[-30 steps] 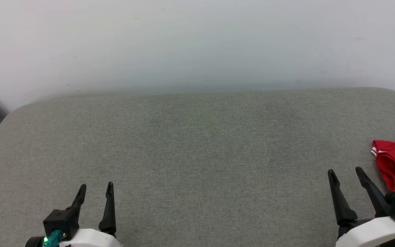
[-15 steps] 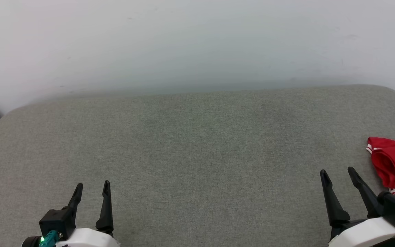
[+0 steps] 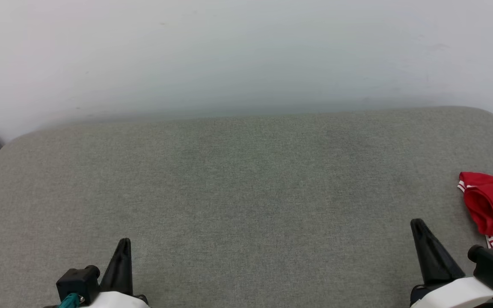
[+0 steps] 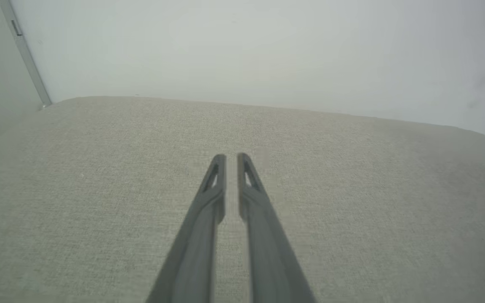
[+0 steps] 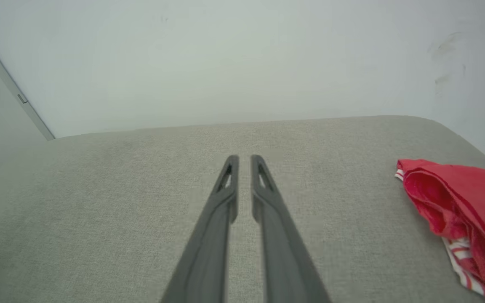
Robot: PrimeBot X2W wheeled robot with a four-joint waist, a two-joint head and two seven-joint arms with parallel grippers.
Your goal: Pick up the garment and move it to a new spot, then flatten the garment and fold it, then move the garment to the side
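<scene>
A single broad grey fabric-covered tabletop (image 3: pixel 246 179) with rounded corners stretches out in front of a plain pale wall (image 3: pixel 246 51), and nothing else lies on it but one garment. That one garment (image 3: pixel 492 201), a crumpled red jersey-style T-shirt with red-and-white striped trim, sits bunched at the far right edge of the tabletop, partly cut off by the head view's right border; no lettering shows on it from here. In the right wrist view the garment (image 5: pixel 461 210) lies to the right of the fingers and a little ahead, its long run stretching from the far tabletop back toward the robot. There are two tools. The right tool (image 3: pixel 420 229), dark and long-fingered, is near the cloth but apart from it, so the right arm is plainly the nearer one and, by my judgement, would have to swing rightward to reach it. The left tool (image 3: pixel 123 246) hovers well apart, across the tabletop at the lower left. Both tools stand narrow, fingers nearly together with a thin slit between, holding nothing.
</scene>
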